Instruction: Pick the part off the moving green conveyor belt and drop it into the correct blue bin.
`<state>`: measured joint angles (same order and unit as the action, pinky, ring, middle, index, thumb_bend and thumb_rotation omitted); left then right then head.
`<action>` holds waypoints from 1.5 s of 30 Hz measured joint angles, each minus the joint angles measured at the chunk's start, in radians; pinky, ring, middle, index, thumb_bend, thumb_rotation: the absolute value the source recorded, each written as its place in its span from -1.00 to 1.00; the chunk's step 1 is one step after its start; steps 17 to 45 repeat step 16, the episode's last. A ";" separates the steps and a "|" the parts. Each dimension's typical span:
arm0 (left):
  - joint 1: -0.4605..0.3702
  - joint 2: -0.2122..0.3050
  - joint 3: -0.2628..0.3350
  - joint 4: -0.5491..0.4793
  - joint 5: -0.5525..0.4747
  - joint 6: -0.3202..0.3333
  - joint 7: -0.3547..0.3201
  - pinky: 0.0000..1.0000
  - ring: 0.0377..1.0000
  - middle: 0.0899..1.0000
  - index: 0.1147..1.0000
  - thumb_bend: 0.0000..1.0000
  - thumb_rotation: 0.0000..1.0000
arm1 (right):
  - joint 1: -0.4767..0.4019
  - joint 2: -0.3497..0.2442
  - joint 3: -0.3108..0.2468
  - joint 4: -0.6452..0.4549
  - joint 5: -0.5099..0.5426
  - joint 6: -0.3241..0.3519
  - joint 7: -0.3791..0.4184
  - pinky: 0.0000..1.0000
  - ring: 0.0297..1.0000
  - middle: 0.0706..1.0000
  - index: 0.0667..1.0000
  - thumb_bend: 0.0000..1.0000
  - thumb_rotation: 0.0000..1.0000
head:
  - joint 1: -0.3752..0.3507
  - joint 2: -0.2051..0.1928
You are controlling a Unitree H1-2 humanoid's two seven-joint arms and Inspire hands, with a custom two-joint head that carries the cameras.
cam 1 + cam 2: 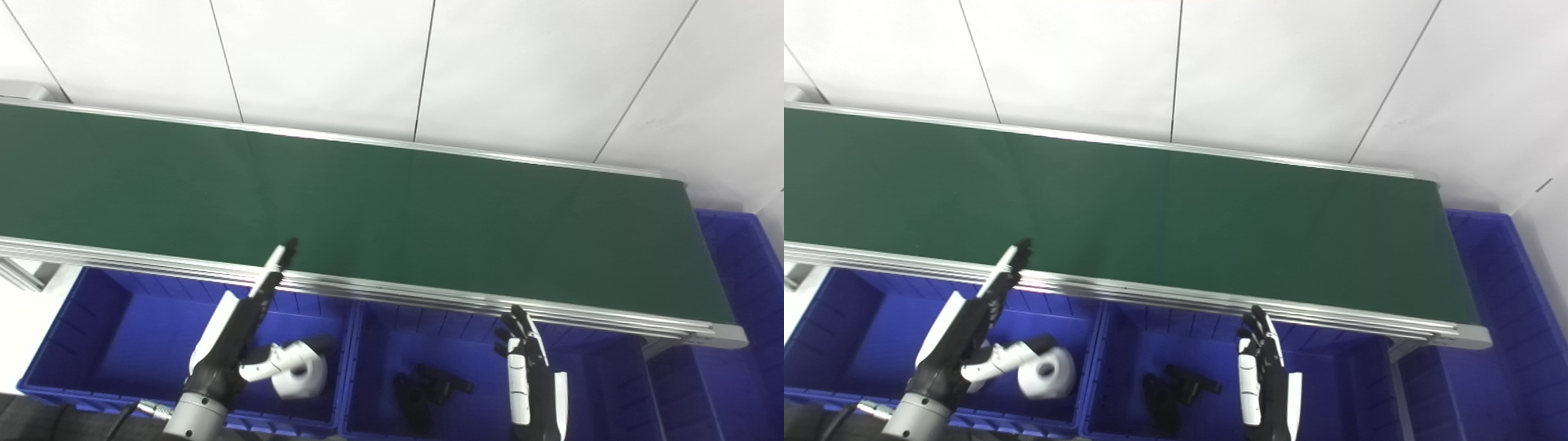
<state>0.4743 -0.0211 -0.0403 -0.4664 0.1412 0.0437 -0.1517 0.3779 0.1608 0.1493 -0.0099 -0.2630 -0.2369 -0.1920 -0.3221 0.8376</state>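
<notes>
The green conveyor belt [392, 214] runs across the view and carries no part. A white roll-shaped part [303, 375] lies in the left blue bin [92, 324]. Dark parts [422, 392] lie in the middle blue bin [441, 343]. My left hand [236, 331] is open above the left bin, its fingers stretched up to the belt's near rail and its thumb out toward the white part. My right hand [531, 373] is open and empty, fingers partly curled, over the middle bin's right side below the rail.
A third blue bin [744, 306] stands past the belt's right end. The belt's metal rail [429, 294] runs between the hands and the belt surface. A white panelled wall stands behind the belt.
</notes>
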 measured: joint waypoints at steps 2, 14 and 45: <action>0.008 -0.025 0.001 0.014 -0.052 0.001 0.008 1.00 1.00 1.00 1.00 0.09 0.65 | 0.000 0.000 0.001 -0.001 -0.008 0.000 -0.005 0.65 0.68 0.72 0.81 0.24 0.96 | -0.031 0.002; -0.049 0.039 -0.015 0.239 -0.021 -0.169 0.054 1.00 1.00 1.00 1.00 0.46 0.65 | 0.005 -0.001 0.005 -0.002 -0.043 0.000 -0.025 0.63 0.68 0.72 0.81 0.23 1.00 | -0.078 0.005; -0.053 0.041 -0.019 0.244 -0.032 -0.170 0.053 1.00 1.00 1.00 1.00 0.49 0.66 | 0.005 -0.001 0.005 -0.001 -0.051 0.000 -0.030 0.66 0.67 0.71 0.80 0.25 1.00 | -0.115 0.000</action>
